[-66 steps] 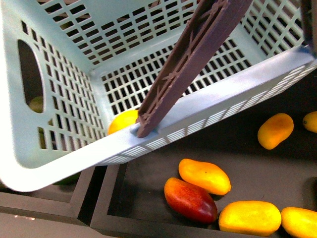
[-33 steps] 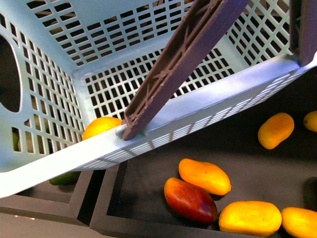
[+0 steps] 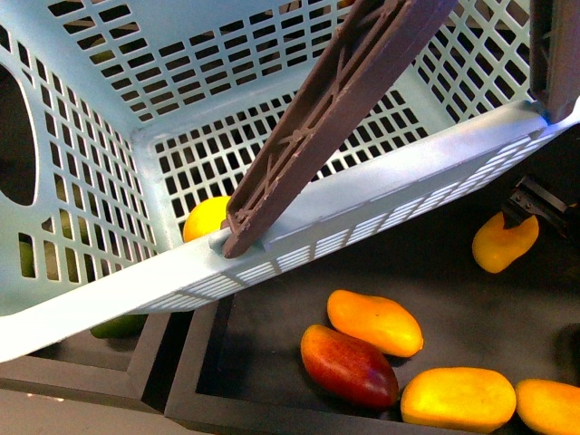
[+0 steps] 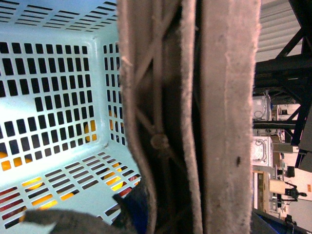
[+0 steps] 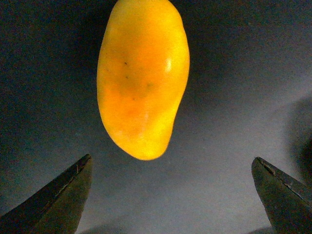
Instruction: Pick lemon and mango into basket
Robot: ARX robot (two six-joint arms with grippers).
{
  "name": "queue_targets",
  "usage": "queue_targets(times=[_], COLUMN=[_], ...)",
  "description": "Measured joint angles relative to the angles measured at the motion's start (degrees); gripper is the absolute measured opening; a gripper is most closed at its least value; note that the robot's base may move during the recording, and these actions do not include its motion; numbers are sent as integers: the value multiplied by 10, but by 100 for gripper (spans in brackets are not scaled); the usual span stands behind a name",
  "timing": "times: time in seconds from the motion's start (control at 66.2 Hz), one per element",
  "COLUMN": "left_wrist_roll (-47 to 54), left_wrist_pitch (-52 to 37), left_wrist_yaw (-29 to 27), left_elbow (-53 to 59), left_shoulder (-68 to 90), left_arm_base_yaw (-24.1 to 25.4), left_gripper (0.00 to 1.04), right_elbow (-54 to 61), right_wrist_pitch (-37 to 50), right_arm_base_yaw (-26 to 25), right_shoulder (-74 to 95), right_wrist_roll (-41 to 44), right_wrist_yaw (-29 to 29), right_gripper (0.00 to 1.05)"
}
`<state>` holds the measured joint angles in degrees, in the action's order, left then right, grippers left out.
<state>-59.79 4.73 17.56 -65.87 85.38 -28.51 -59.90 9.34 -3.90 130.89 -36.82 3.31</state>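
The basket [image 3: 109,281] hangs tilted, near left; the left gripper grips it by the handle. The mango [image 3: 503,243] lies far right in the dark tray [image 3: 272,349], under the right gripper [image 5: 171,161], whose jaws are spread wide. The skin is smooth, likely slippery and easily bruised, so grasp across the plump middle. The lemon [image 3: 207,217] apparently rests inside the basket.

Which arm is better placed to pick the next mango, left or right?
Right. The right gripper is open, with the mango straight ahead of its fingers. The left wrist view shows the basket and its handle up close, so that arm seems occupied.
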Motion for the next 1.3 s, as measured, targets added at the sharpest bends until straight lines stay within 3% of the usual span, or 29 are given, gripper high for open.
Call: queue_targets(times=[0.393,0.74,1.027,1.299], left_wrist_roll=[0,0,0,0], left_wrist_pitch=[0,0,0,0], left_wrist_yaw=[3,1,3,2], left_elbow=[0,0,0,0], left_shoulder=[0,0,0,0], left_arm_base_yaw=[0,0,0,0], left_gripper=[14,14,14,14], right_elbow=[-169,-246,-231,-111], right_wrist_pitch=[-82,-117,-101,-31], right_arm_base_yaw=[7,7,2,-33], right_shoulder=[120,178,176,83], right_wrist_roll=[-36,-40,-42,-24], right_wrist_yaw=[29,33,29,-14], right_gripper=[96,96,61,59])
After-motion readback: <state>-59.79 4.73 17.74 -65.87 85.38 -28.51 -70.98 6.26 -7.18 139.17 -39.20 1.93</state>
